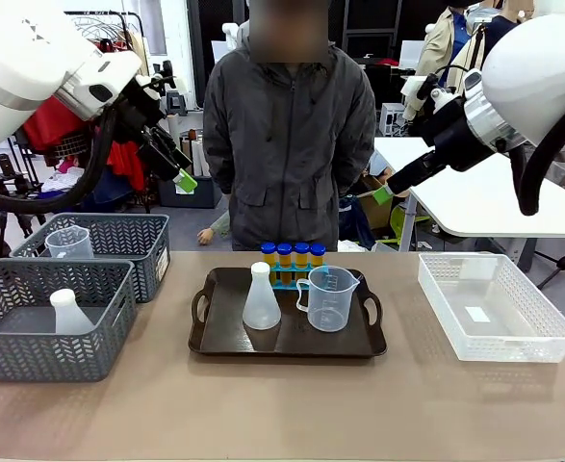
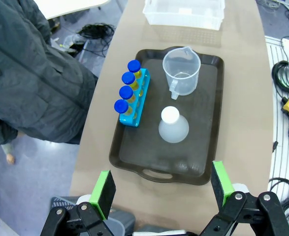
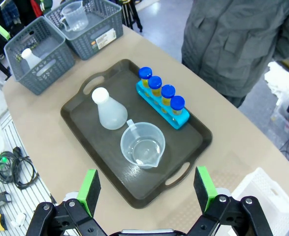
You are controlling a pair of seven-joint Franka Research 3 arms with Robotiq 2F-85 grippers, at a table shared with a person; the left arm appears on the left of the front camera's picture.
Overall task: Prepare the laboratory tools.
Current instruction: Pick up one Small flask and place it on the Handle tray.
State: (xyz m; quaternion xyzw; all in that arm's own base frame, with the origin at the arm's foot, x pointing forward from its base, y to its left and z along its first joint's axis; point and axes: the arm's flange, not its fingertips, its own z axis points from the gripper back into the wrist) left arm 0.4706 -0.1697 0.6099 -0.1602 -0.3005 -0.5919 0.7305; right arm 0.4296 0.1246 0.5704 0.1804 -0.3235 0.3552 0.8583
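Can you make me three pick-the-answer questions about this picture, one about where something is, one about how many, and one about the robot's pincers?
1. Where is the conical flask?
A. In a grey basket
B. On the dark brown tray
C. In the white bin

2. How many blue-capped tubes stand in the blue rack?
A. Two
B. Four
C. Six

3. How are the left pincer and right pincer?
A. Both open, empty
B. Both gripping tubes
C. One holding the beaker

Answers: 1 B, it stands beside the measuring beaker on the tray. 2 B, four caps in a row. 3 A, green pads wide apart, above the table.
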